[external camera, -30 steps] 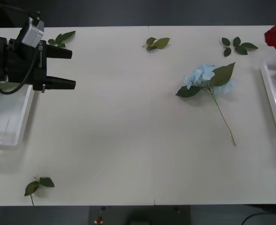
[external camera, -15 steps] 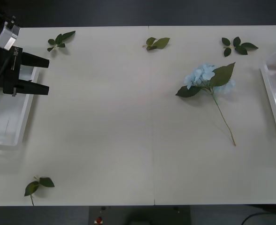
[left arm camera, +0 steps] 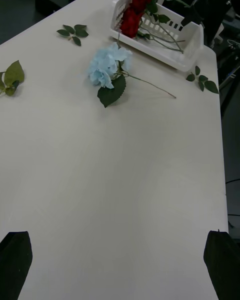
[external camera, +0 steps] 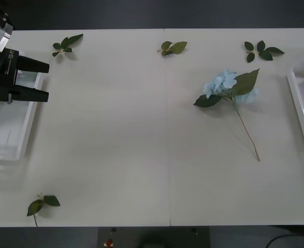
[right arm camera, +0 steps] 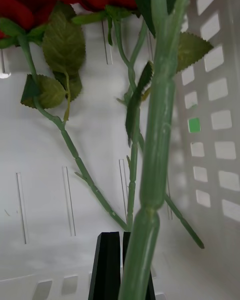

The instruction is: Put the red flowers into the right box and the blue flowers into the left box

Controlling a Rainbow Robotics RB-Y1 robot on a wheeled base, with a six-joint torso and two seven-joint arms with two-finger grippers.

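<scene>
Well to the right of the left gripper (external camera: pixel 43 81), on the bare table (external camera: pixel 116 155), lies one of the blue flowers (external camera: pixel 223 84), its pale head toward the far edge and its thin stem running back toward the near edge. The left gripper hangs over the far end of the left box (external camera: pixel 10 129), black fingers spread wide with nothing between them; its wrist view shows the same blue flower (left arm camera: pixel 106 67) well ahead of the fingertips. Beyond that flower stands the right box (left arm camera: pixel 160 35), with the red flowers (left arm camera: pixel 137 7) in it. The right gripper (right arm camera: pixel 120 265) is inside the right box (right arm camera: pixel 215 105), its dark fingers pinched narrow on a green rose stem (right arm camera: pixel 157 130) that rises straight past the camera; two more stems lie on the tray floor just behind it. Loose leaf sprigs (external camera: pixel 171 48) lie scattered along the table's edges.
</scene>
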